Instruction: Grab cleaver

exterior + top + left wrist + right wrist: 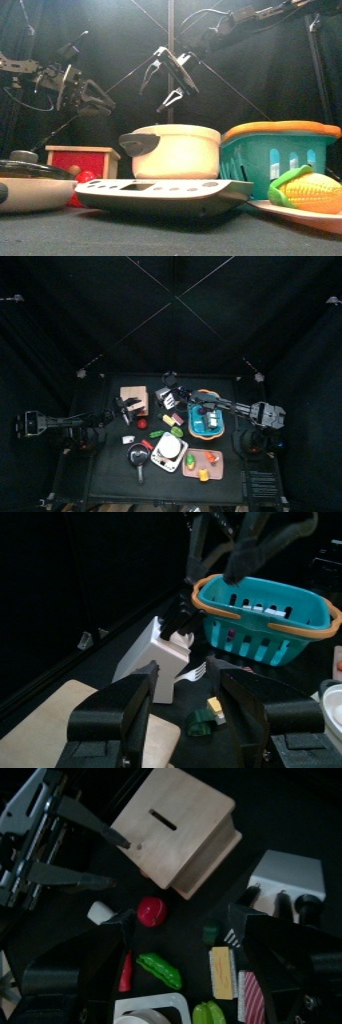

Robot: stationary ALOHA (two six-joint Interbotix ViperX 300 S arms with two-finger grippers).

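Crowding the small pale grey-white knife block (287, 876) are a tan wooden block (181, 828) just beside it and a teal plastic basket (261, 612) nearby on the black table (114, 481). The left gripper (187, 702) and right gripper (167, 983) both hang with jaws spread and empty, black curtains all around.

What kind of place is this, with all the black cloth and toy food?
Probably a robot test booth: black curtains pen in a small table, two arms reach over it, and it is strewn with play kitchen things like a teal basket and a wooden block.
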